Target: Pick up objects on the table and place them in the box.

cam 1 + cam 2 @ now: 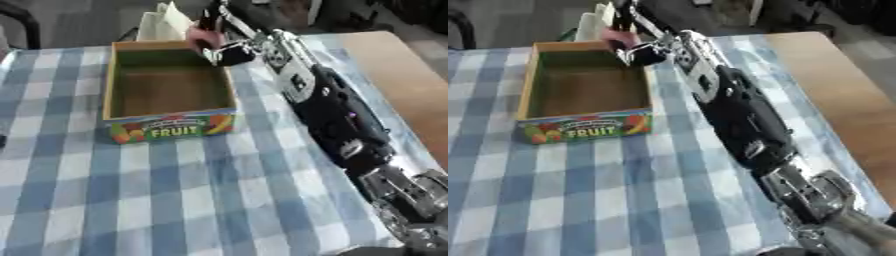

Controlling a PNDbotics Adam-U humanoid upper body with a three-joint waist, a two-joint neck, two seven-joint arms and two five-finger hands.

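Note:
An open cardboard box (171, 127) with "FRUIT" printed on its front wall stands on the blue-and-white checked cloth, and its inside looks bare. My right arm reaches from the lower right up to the box's far right corner. There my right hand (226, 52) has its fingers curled round a small pink object (199, 36), held just above the box's far rim. Much of that object is hidden by the fingers. My left hand shows in neither view.
A white, paper-like thing (163, 22) stands just behind the box. Bare wooden tabletop (402, 80) lies to the right of the cloth. A dark chair frame (24, 22) is at the far left.

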